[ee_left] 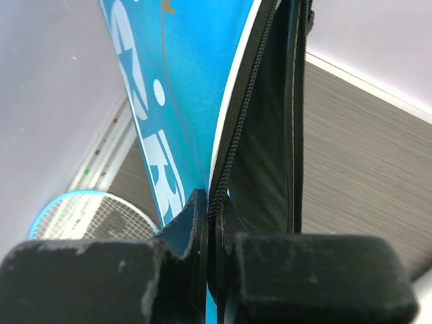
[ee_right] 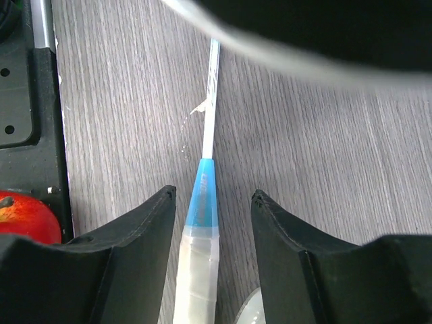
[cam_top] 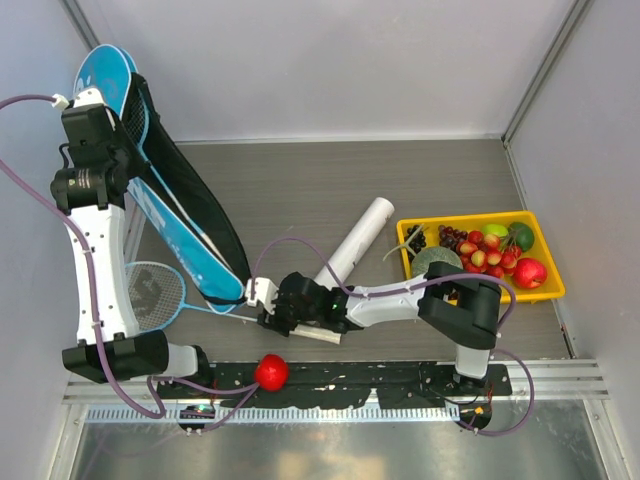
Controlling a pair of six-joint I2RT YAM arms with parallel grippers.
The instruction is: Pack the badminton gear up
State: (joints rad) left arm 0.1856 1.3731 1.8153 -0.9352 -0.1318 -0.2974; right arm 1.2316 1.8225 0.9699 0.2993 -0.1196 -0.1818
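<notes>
your left gripper pinches the zipper edge of the blue racket bag at the left of the table. your right gripper has its fingers spread astride a racket handle lying flat there.

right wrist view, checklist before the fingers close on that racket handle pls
1. The racket handle lies between the right gripper's fingers: ok
2. Those fingers are open, not touching it: ok
3. The left gripper is shut on the bag edge: ok
4. The bag mouth is open: ok
5. The red apple is apart from the fingers: ok
6. The racket head is free of the bag: ok
</notes>
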